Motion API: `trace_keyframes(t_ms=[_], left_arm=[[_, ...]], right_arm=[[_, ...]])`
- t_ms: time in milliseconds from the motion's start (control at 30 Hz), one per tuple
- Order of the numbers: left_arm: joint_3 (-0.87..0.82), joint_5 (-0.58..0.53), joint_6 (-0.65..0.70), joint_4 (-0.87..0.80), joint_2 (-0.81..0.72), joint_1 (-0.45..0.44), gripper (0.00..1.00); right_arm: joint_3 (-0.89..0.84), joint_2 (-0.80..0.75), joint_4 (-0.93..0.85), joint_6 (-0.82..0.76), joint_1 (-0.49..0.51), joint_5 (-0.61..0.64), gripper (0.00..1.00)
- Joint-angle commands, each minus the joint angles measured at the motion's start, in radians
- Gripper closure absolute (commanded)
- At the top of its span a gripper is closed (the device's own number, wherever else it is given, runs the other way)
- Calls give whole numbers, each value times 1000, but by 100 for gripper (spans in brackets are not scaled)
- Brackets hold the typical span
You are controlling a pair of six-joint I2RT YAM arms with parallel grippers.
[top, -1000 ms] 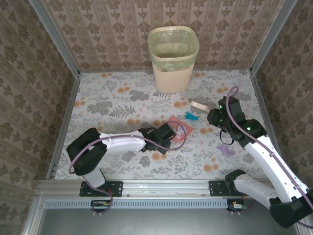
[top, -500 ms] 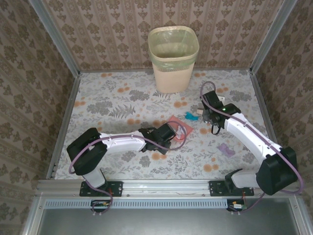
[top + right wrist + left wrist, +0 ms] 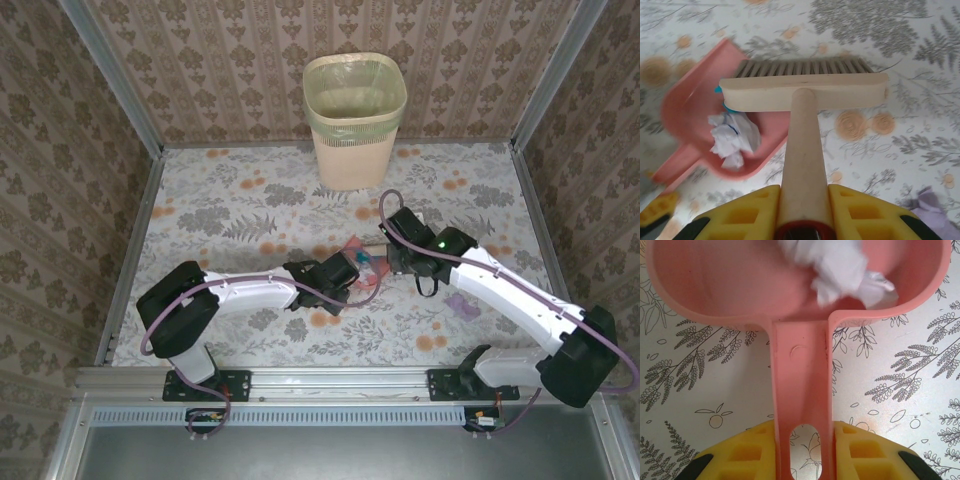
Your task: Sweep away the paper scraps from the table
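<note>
- Step in hand: brushing the paper scraps into the pink dustpan [image 3: 715,290]. The right gripper [image 3: 805,215] is clamped tight on the wooden handle of the hand brush [image 3: 805,92], whose bristles sit at the pan's open mouth.
- The left gripper [image 3: 805,452] is closed on the dustpan's handle and holds the pan flat on the bench [image 3: 220,210], mouth towards the brush.
- A white scrap [image 3: 732,137] lies crumpled inside the pan.
- A teal scrap [image 3: 726,106] peeks out at the left end of the brush head, at the pan's mouth and mostly hidden. I cannot tell whether it is fully inside.
- A lilac scrap [image 3: 463,306] lies on the bench well apart from the pan, beside the right forearm, not yet swept.
- Next, by my judgement: a short stroke to drive the teal scrap fully in. Then the brush must lift, come down behind the lilac scrap and draw it to the pan.
- The pan's lip should press on the cloth so paper cannot slide under it.
- The waste bin [image 3: 355,120] at the far edge looks like the place to empty the pan.
</note>
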Motion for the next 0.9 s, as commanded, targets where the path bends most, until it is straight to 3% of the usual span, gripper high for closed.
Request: trace_keyframes(t_ms=[0,433,733,867], left_arm=[[6,19,23,-45,28,-9,100],[-3,18,27,-25,32,-6,100],[-16,-14,51,-7,15,-7,100],[-33,-28,68,8,-9,-2,100]], right_arm=[[2,-37,-34,26,31,-51,100],[-30,-156,105,24,17,163,100],[-349,-285,676,-126,0,276,100],[-480,-281,822,-102,-18,372,100]])
